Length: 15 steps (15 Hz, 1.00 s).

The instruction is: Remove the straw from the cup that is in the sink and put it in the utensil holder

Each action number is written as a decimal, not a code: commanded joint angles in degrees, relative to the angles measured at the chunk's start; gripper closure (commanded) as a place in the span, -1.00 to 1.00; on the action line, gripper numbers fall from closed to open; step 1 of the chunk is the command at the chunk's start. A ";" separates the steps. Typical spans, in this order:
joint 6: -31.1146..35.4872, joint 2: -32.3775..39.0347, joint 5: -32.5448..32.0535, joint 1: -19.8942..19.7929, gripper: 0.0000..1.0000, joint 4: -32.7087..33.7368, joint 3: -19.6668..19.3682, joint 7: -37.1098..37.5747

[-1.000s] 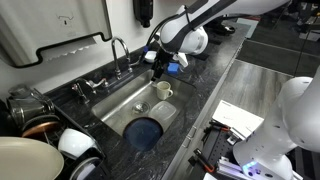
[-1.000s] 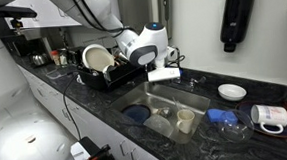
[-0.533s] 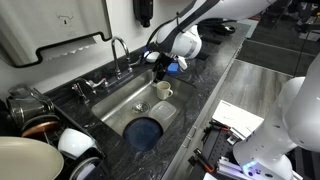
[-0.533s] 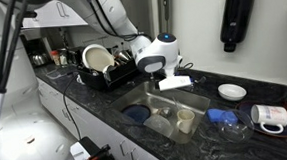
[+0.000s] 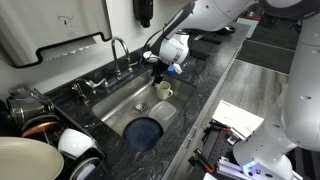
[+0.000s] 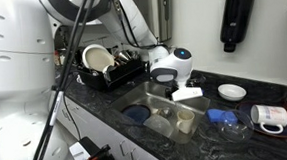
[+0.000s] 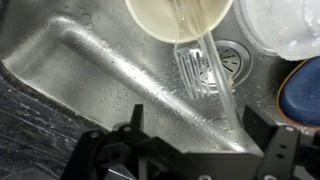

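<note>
The cream-white cup (image 5: pixel 163 90) stands in the steel sink (image 5: pixel 120 100) and also shows in an exterior view (image 6: pixel 187 119). In the wrist view the cup (image 7: pixel 180 15) is at the top edge. A thin translucent straw (image 7: pixel 218 80) leans out of it toward the camera. My gripper (image 7: pixel 200 135) is open and hangs just above the cup (image 5: pixel 158 72). The straw's free end lies between the two fingers, closer to the right one. The jaws do not touch it. The utensil holder cannot be told apart in these views.
A blue bowl (image 5: pixel 145 132) lies in the sink near the drain (image 7: pixel 215 65). The chrome tap (image 5: pixel 118 50) stands behind the basin. A dish rack with bowls (image 6: pixel 108 67) is beside the sink. A mug (image 6: pixel 271 117) and a small plate (image 6: pixel 231 91) sit on the dark counter.
The arm has moved along the sink and come down until the gripper is over the cup. The cup and straw have not moved.
</note>
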 commanded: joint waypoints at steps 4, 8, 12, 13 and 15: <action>-3.42 5.82 -1.21 -2.67 -0.33 5.96 -0.01 -3.38; -4.74 5.62 -1.69 -3.15 0.26 6.51 -0.27 -3.09; -4.47 4.93 -1.68 -3.02 0.81 6.15 -0.39 -3.03; -4.32 4.67 -1.71 -2.92 0.94 5.96 -0.45 -2.92; -4.20 4.00 -1.49 -2.92 1.00 5.56 -0.39 -3.07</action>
